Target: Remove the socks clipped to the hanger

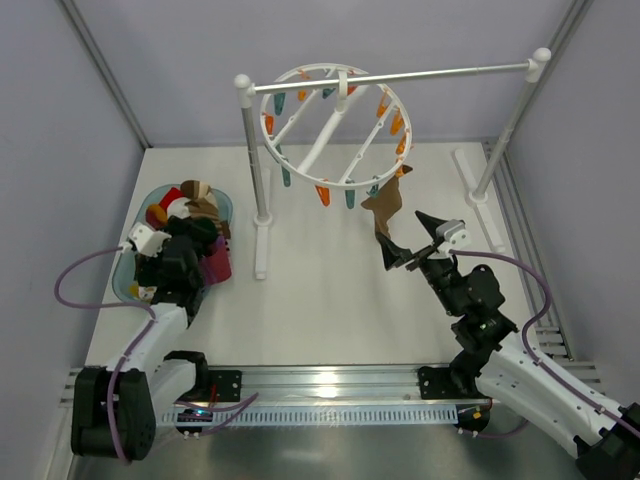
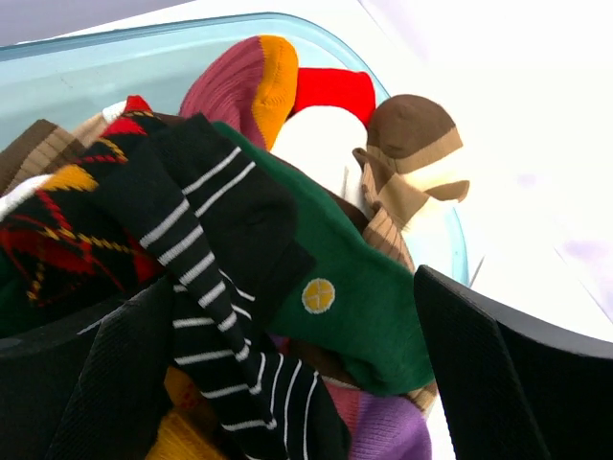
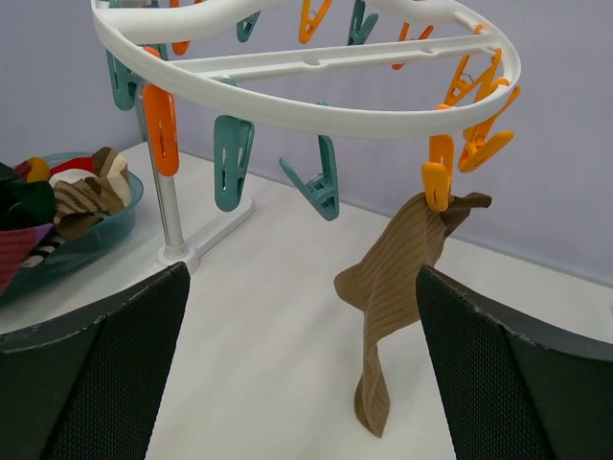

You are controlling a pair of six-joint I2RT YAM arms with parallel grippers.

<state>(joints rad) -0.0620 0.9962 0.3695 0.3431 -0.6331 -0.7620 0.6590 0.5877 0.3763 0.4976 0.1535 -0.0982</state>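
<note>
Your left gripper (image 2: 299, 383) hangs with its 2 fingers spread wide and nothing held between them. Just under it the left wrist view shows a heap of socks: a green sock (image 2: 354, 297) with a small yellow badge, a black striped sock (image 2: 211, 240) lying across it, a red diamond-patterned sock (image 2: 57, 240) to the left, and a maroon and orange sock (image 2: 239, 86) behind. They lie in a pale blue tub (image 2: 96, 57). From above, the left gripper (image 1: 190, 255) and its arm cover most of that heap, so only the tub (image 1: 150, 200) rim and a few socks show.

Your right gripper (image 3: 305, 355) is also fully open and grips nothing. Between its fingers, nearer the right one, its wrist view shows 1 brown sock (image 3: 397, 287) hanging from an orange clip (image 3: 438, 182) on the rim of the white hanger (image 3: 316, 105). The other orange and teal clips in that view hold nothing.

The top view shows the right gripper (image 1: 408, 240) low and just beside the brown sock (image 1: 385, 210). Whether a finger touches its lower end cannot be told. There the hanger (image 1: 325, 145) hangs tilted from the metal bar of a rack (image 1: 400, 77) at the far side of the white table (image 1: 320, 290).
</note>
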